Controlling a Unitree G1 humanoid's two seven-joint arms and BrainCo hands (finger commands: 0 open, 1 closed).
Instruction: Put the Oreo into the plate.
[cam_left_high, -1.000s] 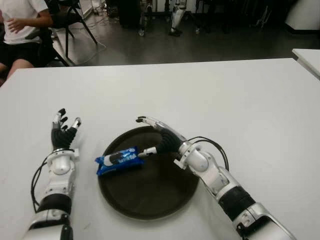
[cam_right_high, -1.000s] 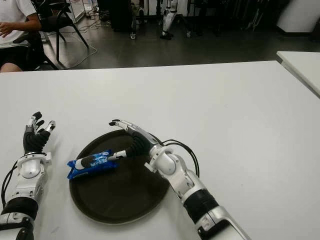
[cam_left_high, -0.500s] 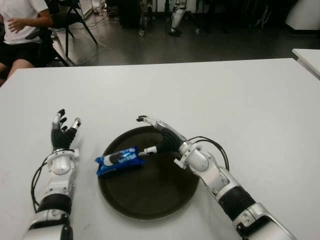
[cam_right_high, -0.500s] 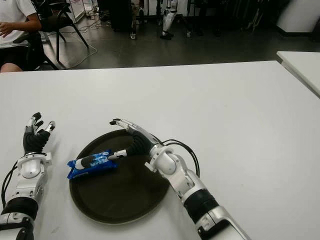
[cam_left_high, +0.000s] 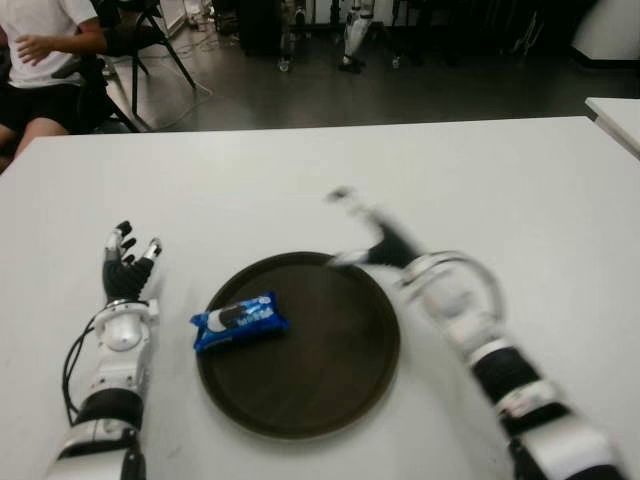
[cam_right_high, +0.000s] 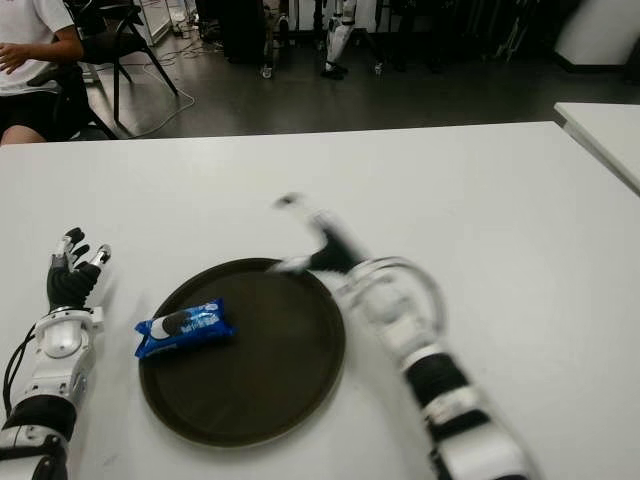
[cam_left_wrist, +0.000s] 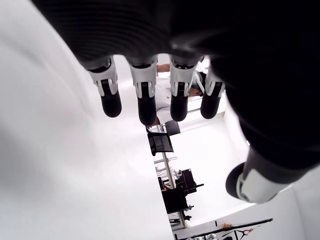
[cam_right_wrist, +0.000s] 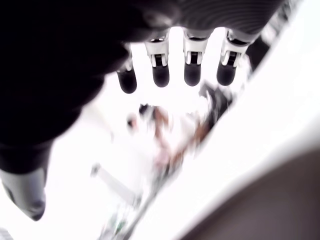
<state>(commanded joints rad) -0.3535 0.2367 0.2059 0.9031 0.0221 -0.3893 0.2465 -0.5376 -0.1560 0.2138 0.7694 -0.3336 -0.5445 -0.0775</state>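
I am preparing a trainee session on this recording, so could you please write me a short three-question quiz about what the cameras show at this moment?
1. True or false: the blue Oreo packet lies on the round dark brown plate.
2. Which hand is raised over the plate's far rim? A) the right hand B) the left hand
3. Fill in: the left hand, with spread fingers, shows on the white table to the ____ of the plate.

Key
1. True; the packet sits at the plate's left edge, with no hand touching it.
2. A; its fingers are spread and hold nothing.
3. left
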